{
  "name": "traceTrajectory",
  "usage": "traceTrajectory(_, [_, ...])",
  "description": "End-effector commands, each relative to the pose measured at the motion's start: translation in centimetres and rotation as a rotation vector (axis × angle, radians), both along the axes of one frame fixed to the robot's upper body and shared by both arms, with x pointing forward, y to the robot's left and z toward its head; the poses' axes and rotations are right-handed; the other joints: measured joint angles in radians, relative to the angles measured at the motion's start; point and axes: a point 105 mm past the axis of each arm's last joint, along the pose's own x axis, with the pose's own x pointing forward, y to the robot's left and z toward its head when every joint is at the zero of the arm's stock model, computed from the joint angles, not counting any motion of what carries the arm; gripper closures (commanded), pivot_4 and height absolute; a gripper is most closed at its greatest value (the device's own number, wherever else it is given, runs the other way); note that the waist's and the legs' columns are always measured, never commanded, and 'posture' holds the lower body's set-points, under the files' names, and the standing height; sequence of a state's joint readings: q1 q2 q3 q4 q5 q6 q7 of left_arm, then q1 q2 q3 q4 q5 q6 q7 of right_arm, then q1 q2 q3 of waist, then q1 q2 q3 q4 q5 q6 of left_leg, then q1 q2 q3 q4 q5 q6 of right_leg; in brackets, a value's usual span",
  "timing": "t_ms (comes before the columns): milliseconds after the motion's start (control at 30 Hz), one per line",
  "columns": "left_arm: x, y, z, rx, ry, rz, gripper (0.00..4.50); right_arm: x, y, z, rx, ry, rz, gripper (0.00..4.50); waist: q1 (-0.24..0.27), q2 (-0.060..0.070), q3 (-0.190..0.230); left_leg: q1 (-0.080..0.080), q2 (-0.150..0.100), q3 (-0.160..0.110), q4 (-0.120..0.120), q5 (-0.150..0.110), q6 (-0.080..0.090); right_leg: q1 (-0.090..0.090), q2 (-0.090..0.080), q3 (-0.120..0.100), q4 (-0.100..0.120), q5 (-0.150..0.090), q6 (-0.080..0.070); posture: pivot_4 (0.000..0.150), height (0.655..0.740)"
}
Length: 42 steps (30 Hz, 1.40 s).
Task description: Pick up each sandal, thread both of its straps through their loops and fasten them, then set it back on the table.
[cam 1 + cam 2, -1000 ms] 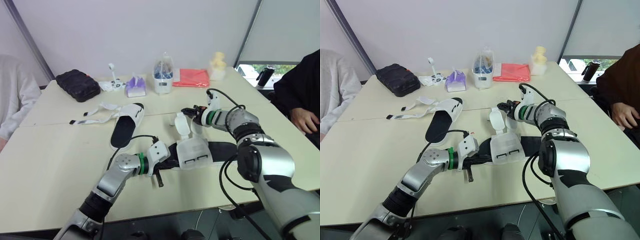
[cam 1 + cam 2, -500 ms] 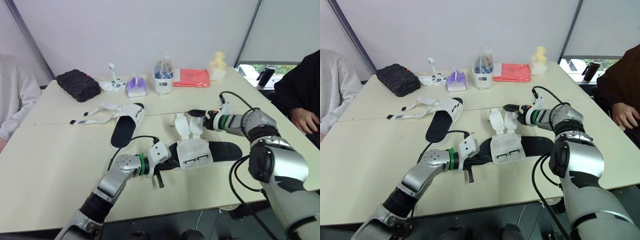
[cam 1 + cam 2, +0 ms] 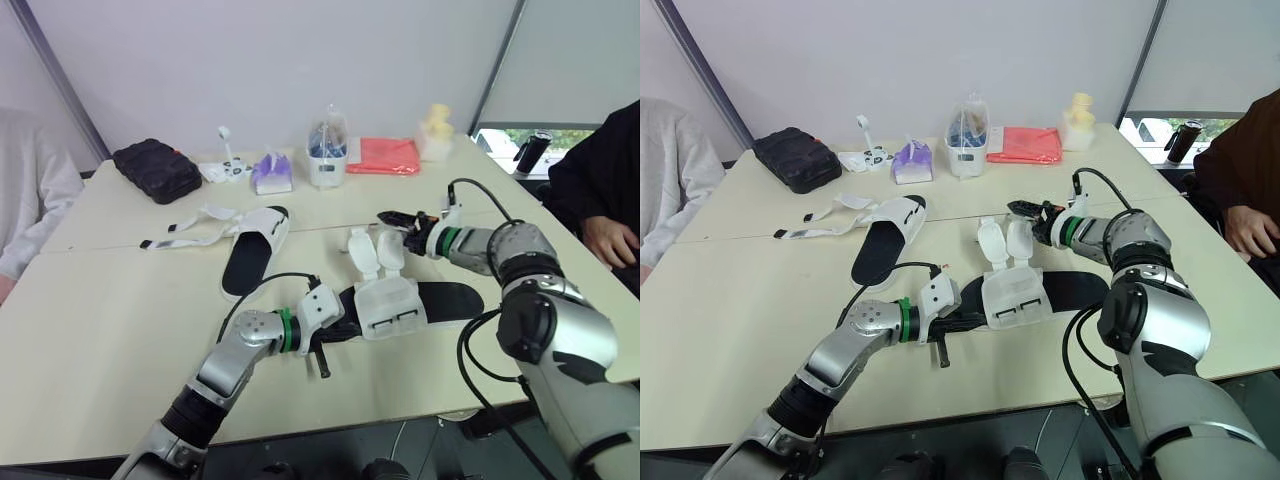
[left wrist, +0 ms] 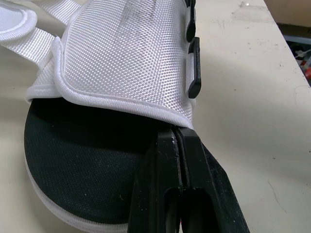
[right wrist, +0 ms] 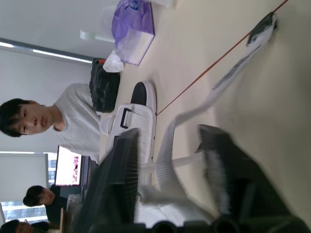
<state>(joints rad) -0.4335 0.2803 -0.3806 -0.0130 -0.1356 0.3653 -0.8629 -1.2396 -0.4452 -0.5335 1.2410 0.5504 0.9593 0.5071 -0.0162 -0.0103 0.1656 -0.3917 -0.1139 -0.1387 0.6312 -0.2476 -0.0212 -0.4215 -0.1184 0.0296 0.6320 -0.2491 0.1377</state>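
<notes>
The near sandal (image 3: 400, 305), black sole with a white upper, lies on the table in front of me. Its two white straps (image 3: 375, 248) stand loose, pointing away from me. My left gripper (image 3: 335, 325) is shut on the sole's edge under the white upper (image 4: 121, 58). Just beyond the strap tips, a little above the table, my right gripper (image 3: 392, 217) is open, and a white strap (image 5: 167, 165) runs between its fingers (image 5: 116, 179) without being pinched. The second sandal (image 3: 250, 245) lies further left with its straps (image 3: 190, 235) spread out loose.
Along the back of the table stand a black case (image 3: 155, 170), a purple tissue pack (image 3: 270, 172), a clear container (image 3: 327, 150), a red cloth (image 3: 382, 155) and a yellow bottle (image 3: 434, 132). People sit at the table's left and right ends.
My right gripper has moved only a little, staying just beyond the straps' tips, and lifted slightly. The left gripper and both sandals have stayed put.
</notes>
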Motion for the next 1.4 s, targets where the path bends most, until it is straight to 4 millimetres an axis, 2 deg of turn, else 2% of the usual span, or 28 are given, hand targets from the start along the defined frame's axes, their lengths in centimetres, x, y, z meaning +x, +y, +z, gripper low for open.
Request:
traceTrajectory(33, [-0.3, -0.3, 0.4, -0.013, -0.017, -0.003, 4.5, 0.4, 0.8, 2.6, -0.009, -0.103, 0.035, 4.13, 0.001, 0.0, 0.0, 0.0, 0.0, 0.0, 0.0, 0.0, 0.0, 0.0, 0.0, 0.0, 0.0, 0.0, 0.0, 0.15, 0.74])
traceTrajectory(67, [-0.3, -0.2, 0.4, -0.014, -0.015, -0.001, 4.5, 0.3, 1.0, 2.7, -0.016, -0.117, 0.049, 4.46, 0.0, 0.0, 0.0, 0.0, 0.0, 0.0, 0.0, 0.0, 0.0, 0.0, 0.0, 0.0, 0.0, 0.0, 0.0, 0.15, 0.74])
traceTrajectory(233, [-0.3, -0.2, 0.4, -0.018, -0.012, 0.008, 4.5, 0.3, 1.2, 3.2, -0.138, -0.243, 0.114, 4.46, -0.001, 0.0, 0.0, 0.0, 0.0, 0.0, 0.0, 0.0, 0.0, 0.0, 0.0, 0.0, 0.0, 0.0, 0.0, 0.15, 0.74])
traceTrajectory(300, [-0.3, -0.2, 0.3, -0.021, -0.007, 0.011, 4.5, 0.2, 1.1, 4.0, -0.258, -0.417, 0.162, 4.46, -0.001, 0.0, 0.0, 0.0, 0.0, 0.0, 0.0, 0.0, 0.0, 0.0, 0.0, 0.0, 0.0, 0.0, 0.0, 0.15, 0.74])
traceTrajectory(367, [-0.4, -0.2, 0.3, -0.024, -0.001, 0.011, 4.5, -0.9, 1.5, 5.0, -0.446, -0.7, 0.27, 4.46, 0.001, 0.0, 0.0, 0.0, 0.0, 0.0, 0.0, 0.0, 0.0, 0.0, 0.0, 0.0, 0.0, 0.0, 0.0, 0.15, 0.74])
traceTrajectory(433, [-0.4, -0.3, 0.3, -0.025, 0.003, 0.011, 4.5, -1.9, 1.9, 5.3, -0.541, -0.855, 0.33, 4.46, -0.003, 0.0, 0.0, -0.001, 0.0, 0.0, 0.001, 0.0, 0.0, -0.001, 0.0, 0.0, 0.0, 0.0, 0.001, 0.15, 0.74])
traceTrajectory(467, [-0.4, -0.2, 0.3, -0.025, 0.004, 0.012, 4.5, -2.5, 2.0, 5.3, -0.642, -0.968, 0.348, 4.46, -0.004, 0.0, 0.0, -0.001, 0.0, 0.001, 0.001, 0.0, 0.0, -0.001, 0.0, 0.0, 0.0, 0.001, 0.001, 0.15, 0.74])
traceTrajectory(533, [-0.3, 0.0, 0.2, -0.021, 0.009, 0.017, 4.5, -5.2, 2.3, 3.3, -1.022, -1.301, 0.522, 4.46, 0.0, 0.0, 0.0, -0.001, 0.0, 0.001, 0.001, 0.0, 0.0, -0.001, 0.0, -0.001, 0.0, 0.001, 0.002, 0.15, 0.74])
traceTrajectory(633, [-0.3, 0.4, 0.2, -0.019, 0.019, 0.022, 4.5, -8.6, 1.9, 0.0, -1.408, -1.672, 0.777, 4.46, 0.001, 0.0, 0.0, 0.0, 0.0, 0.001, 0.001, 0.0, 0.0, -0.001, 0.0, -0.002, 0.0, 0.001, 0.002, 0.15, 0.74])
traceTrajectory(700, [-0.3, 0.6, 0.1, -0.019, 0.023, 0.024, 4.5, -9.5, 1.2, -0.8, -1.506, -1.817, 0.834, 4.46, -0.002, 0.0, 0.0, 0.0, 0.0, 0.003, 0.001, 0.0, 0.0, -0.001, 0.0, -0.002, 0.0, 0.001, 0.003, 0.15, 0.74])
traceTrajectory(800, [-0.2, 0.7, 0.1, -0.019, 0.028, 0.024, 4.5, -10.0, 0.2, -0.7, -1.649, -2.024, 0.858, 4.46, -0.003, 0.0, 0.0, 0.002, 0.002, 0.004, 0.001, 0.001, -0.002, 0.0, 0.001, -0.001, 0.0, 0.003, 0.0, 0.15, 0.74])
traceTrajectory(867, [-0.2, 0.7, 0.1, -0.019, 0.033, 0.023, 4.5, -10.7, 0.0, -0.6, -1.681, -2.153, 0.893, 4.46, -0.001, 0.0, 0.0, 0.003, 0.002, 0.004, 0.001, 0.001, -0.002, -0.001, 0.002, -0.001, 0.0, 0.003, 0.0, 0.15, 0.74])
traceTrajectory(1000, [-0.3, 0.5, 0.1, -0.017, 0.04, 0.008, 4.5, -11.7, -0.5, -1.0, -1.702, -2.298, 0.962, 4.46, 0.004, 0.0, 0.0, 0.003, 0.002, 0.004, 0.0, 0.001, -0.003, -0.001, 0.002, -0.001, 0.0, 0.003, 0.0, 0.15, 0.74])
traceTrajectory(1233, [-0.1, 0.3, 0.2, -0.014, 0.04, -0.007, 4.5, -10.0, -1.3, 0.1, -1.846, -2.337, 0.835, 4.46, 0.003, 0.0, 0.0, 0.002, 0.002, 0.004, -0.001, 0.002, -0.004, -0.002, 0.002, 0.0, 0.0, 0.003, -0.001, 0.15, 0.74])
traceTrajectory(1267, [-0.1, 0.2, 0.2, -0.015, 0.041, -0.008, 4.5, -9.9, -1.5, 0.1, -1.853, -2.337, 0.826, 3.81, 0.002, 0.0, 0.0, 0.002, 0.002, 0.004, -0.001, 0.002, -0.004, -0.002, 0.002, 0.0, 0.0, 0.003, -0.001, 0.15, 0.74])
traceTrajectory(1300, [-0.1, 0.2, 0.2, -0.016, 0.041, -0.009, 4.5, -9.7, -1.7, 0.1, -1.863, -2.33, 0.816, 3.55, 0.003, 0.0, 0.0, 0.002, 0.002, 0.004, -0.001, 0.002, -0.004, -0.002, 0.002, 0.0, 0.0, 0.003, -0.001, 0.15, 0.74])
traceTrajectory(1400, [-0.1, 0.1, 0.2, -0.019, 0.043, -0.01, 4.5, -9.1, -2.5, 0.3, -1.909, -2.295, 0.747, 1.97, 0.002, 0.0, 0.0, 0.002, 0.002, 0.004, -0.001, 0.002, -0.004, -0.002, 0.002, 0.001, 0.0, 0.003, -0.001, 0.15, 0.74])
